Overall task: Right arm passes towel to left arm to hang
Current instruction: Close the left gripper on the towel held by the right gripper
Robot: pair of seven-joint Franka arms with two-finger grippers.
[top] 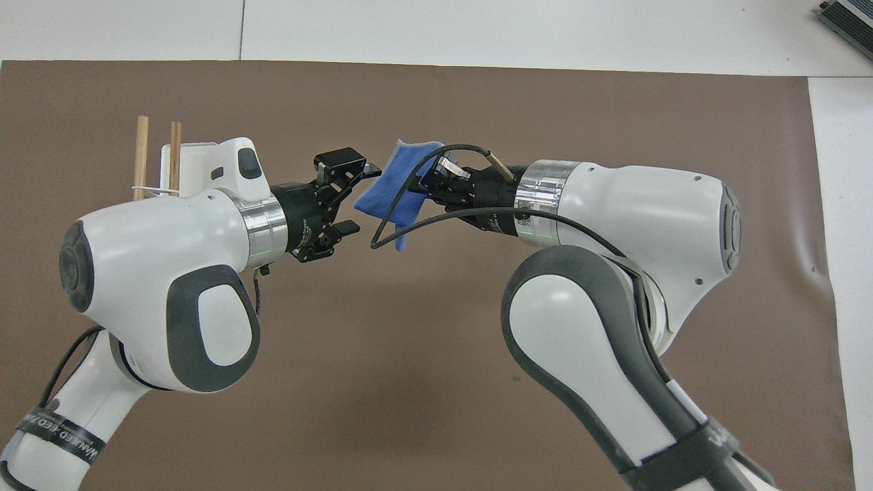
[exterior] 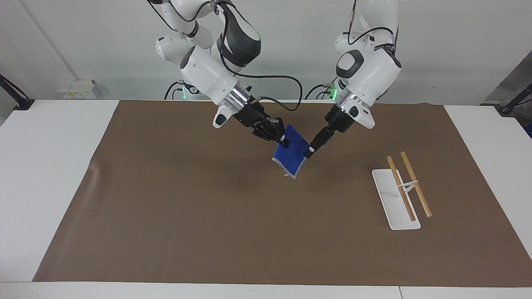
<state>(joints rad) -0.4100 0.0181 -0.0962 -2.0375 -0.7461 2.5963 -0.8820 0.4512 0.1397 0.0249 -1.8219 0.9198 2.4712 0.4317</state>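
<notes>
- A robotics lab is showing here: two white jointed arms [exterior: 208, 79] are standing at the far edge of a white desk [exterior: 50, 166].
- A plain brown mat [exterior: 208, 228] is covering the desk's middle.
- Bare white walls are rising past the arms, with cables [exterior: 274, 79] trailing and green status lights [exterior: 330, 92] glowing at the bases.

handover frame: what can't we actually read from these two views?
- Right gripper fingertips: overhead view, covered by the towel and a cable.
- Left gripper contact with the towel edge: too fine in either view.
- Rack base: overhead view, mostly hidden by the left arm's wrist.
</notes>
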